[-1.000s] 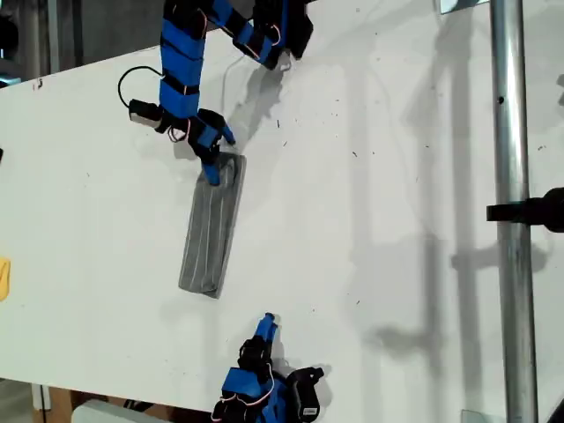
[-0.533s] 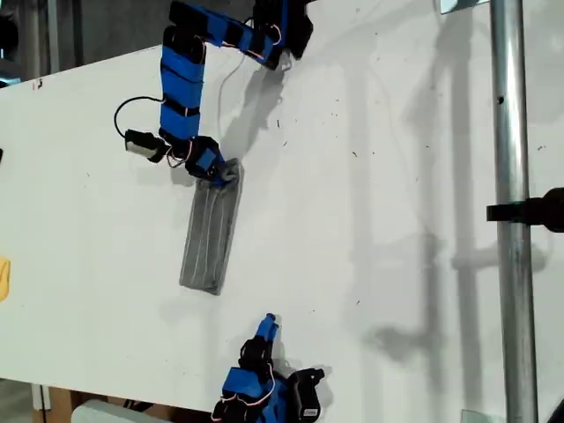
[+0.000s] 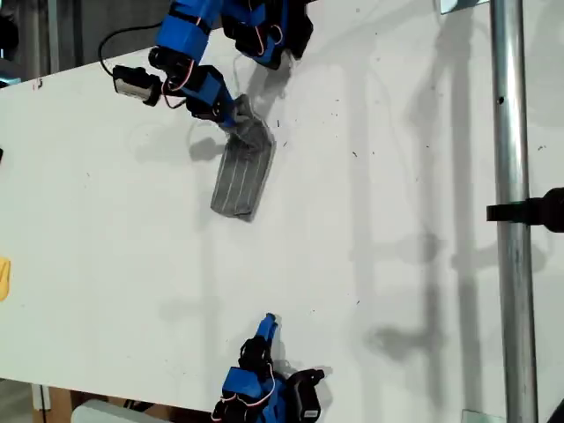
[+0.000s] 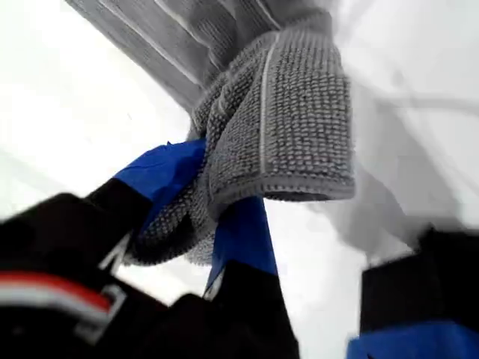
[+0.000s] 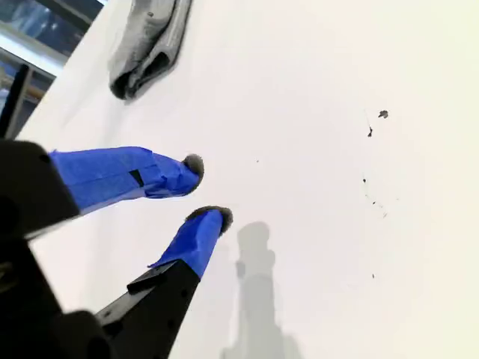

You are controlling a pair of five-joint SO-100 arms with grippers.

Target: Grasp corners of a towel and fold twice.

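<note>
The towel (image 3: pixel 244 172) is a grey cloth with thin white stripes, folded into a narrow strip in the upper part of the exterior view. My first gripper (image 3: pixel 236 113) is shut on its far end and holds that end off the white table (image 3: pixel 397 220). In the first wrist view the cloth (image 4: pixel 284 120) bunches between the blue fingers (image 4: pixel 239 232). My second gripper (image 3: pixel 268 323) rests near the table's front edge, open and holding nothing. Its wrist view shows the blue fingertips (image 5: pixel 191 166) apart and the towel (image 5: pixel 146 45) far off.
A metal pole (image 3: pixel 515 211) with a black clamp (image 3: pixel 533 210) stands at the exterior view's right. A yellow object (image 3: pixel 3 278) pokes in at that view's left edge. Small dark specks dot the table.
My first gripper closed on the towel's far end, then lifted and pulled it toward the table's back. The strip slid along and now looks shorter. The second arm stayed still.
</note>
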